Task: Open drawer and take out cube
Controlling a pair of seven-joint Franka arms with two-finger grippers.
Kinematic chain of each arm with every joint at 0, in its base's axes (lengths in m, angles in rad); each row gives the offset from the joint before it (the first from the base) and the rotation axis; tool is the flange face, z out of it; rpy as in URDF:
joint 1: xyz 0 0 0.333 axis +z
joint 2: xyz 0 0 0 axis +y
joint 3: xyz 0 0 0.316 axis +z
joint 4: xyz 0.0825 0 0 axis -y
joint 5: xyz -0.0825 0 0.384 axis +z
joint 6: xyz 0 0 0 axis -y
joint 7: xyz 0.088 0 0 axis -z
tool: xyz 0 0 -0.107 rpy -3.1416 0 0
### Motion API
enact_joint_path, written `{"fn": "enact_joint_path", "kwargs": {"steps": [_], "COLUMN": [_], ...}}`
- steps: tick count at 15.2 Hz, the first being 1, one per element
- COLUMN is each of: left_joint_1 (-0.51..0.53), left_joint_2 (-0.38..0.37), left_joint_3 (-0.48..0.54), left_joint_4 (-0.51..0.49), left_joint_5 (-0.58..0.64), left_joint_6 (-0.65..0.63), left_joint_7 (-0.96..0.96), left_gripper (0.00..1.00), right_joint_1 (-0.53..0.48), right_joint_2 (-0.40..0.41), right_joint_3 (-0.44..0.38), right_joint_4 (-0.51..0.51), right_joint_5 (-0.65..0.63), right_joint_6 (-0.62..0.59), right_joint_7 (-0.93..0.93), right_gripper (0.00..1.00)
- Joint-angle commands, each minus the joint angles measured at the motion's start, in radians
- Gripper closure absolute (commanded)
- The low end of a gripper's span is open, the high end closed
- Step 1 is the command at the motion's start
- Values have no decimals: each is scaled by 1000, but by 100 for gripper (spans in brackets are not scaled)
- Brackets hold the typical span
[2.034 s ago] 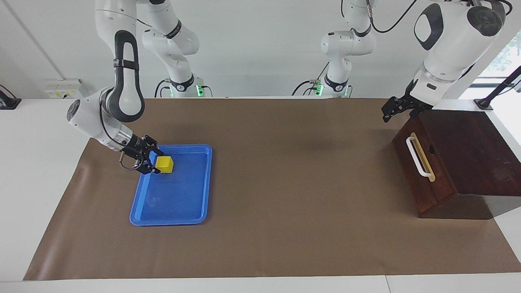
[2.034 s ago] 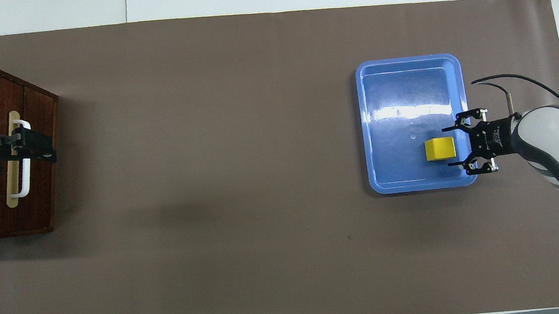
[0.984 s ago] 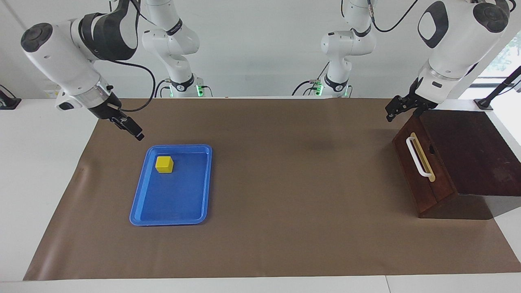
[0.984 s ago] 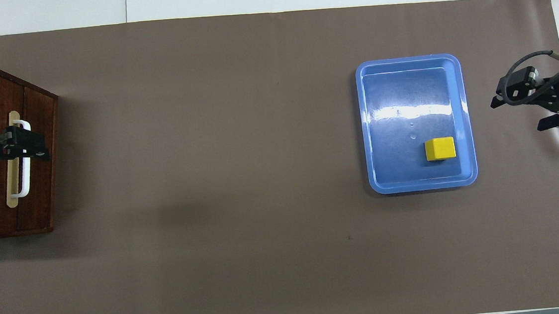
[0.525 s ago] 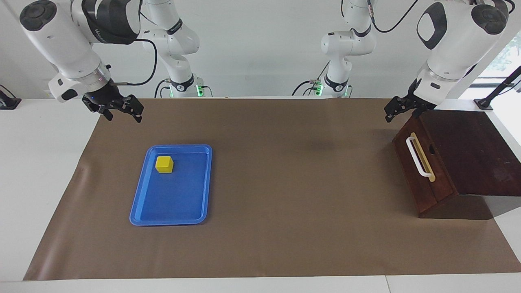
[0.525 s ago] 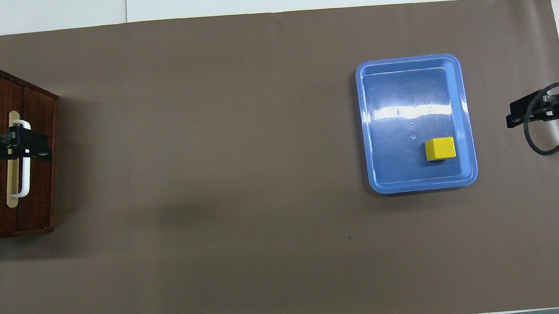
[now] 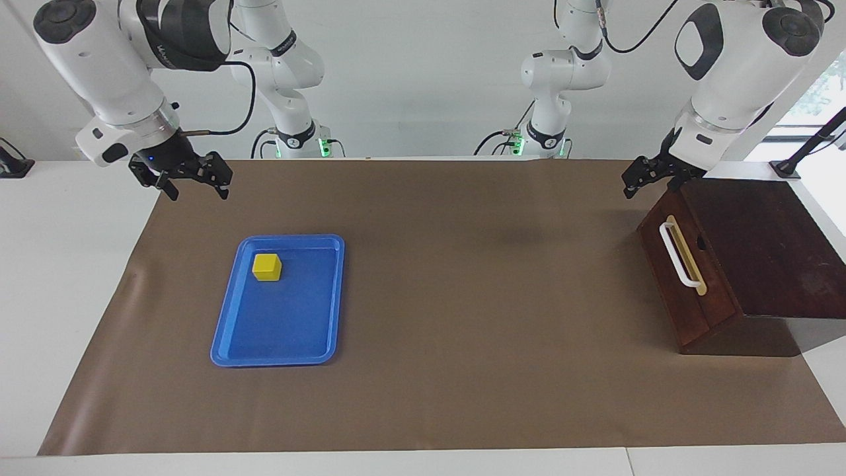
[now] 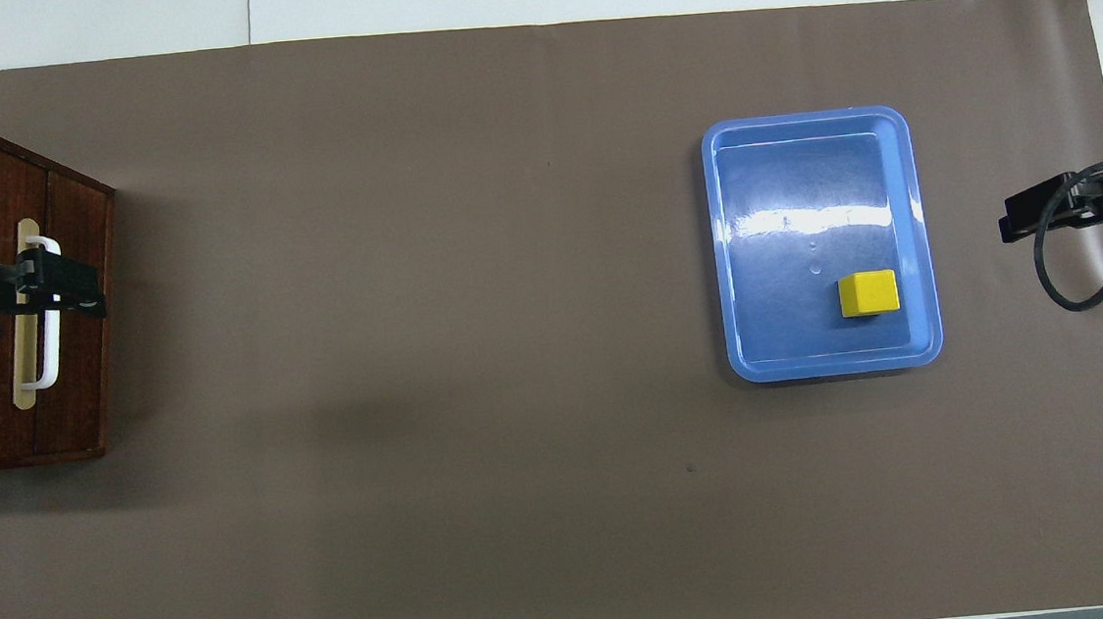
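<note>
Landmark: the blue tray (image 7: 277, 330) lay on the brown mat (image 7: 462, 396) that covered the tabletop, toward the right arm's end.
Cube: the cube (image 7: 267, 266) sat inside the blue tray, in the corner nearest the robots and the right arm's end, flat on the tray floor with nothing touching it.
Drawer: the drawer (image 7: 687, 277) stood well apart from the blue tray, at the left arm's end; its front looked flush with the cabinet and its white handle (image 7: 679, 254) was free, so it read as shut.
Right gripper: the right gripper (image 7: 192, 180) hung in the air over the mat's edge, apart from the blue tray on the side toward the right arm's end; its fingers were spread and held nothing, probably a parked pose.
Left gripper: the left gripper (image 7: 644, 177) hovered over the drawer's upper corner, far from the blue tray; its fingers were spread and empty, clear of the handle.
Stage: judging by the cube lying out in the tray and both arms clear, the task looked complete.
</note>
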Motion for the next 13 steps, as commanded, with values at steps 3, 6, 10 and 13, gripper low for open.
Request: {"fn": "enact_joint_path", "kwargs": {"steps": [3, 6, 10, 13], "left_joint_1": [4, 0, 0, -1], "left_joint_2": [6, 6, 6, 6], "left_joint_3": [0, -3, -3, -1], "left_joint_4": [16, 17, 19, 17], "left_joint_5": [-16, -17, -23, -23], "left_joint_6": [-20, -22, -24, -19], "left_joint_7": [16, 16, 16, 16], "left_gripper": [0, 0, 0, 0], "right_joint_1": [0, 2, 2, 2], "right_joint_2": [18, 16, 16, 16], "right_joint_3": [7, 7, 8, 8], "right_joint_4": [26, 26, 26, 28], "right_joint_5": [-25, -58, -57, -55], "right_joint_6": [-51, -45, -43, -41], "right_joint_7": [-27, -47, -48, -44], "right_gripper": [0, 0, 0, 0]}}
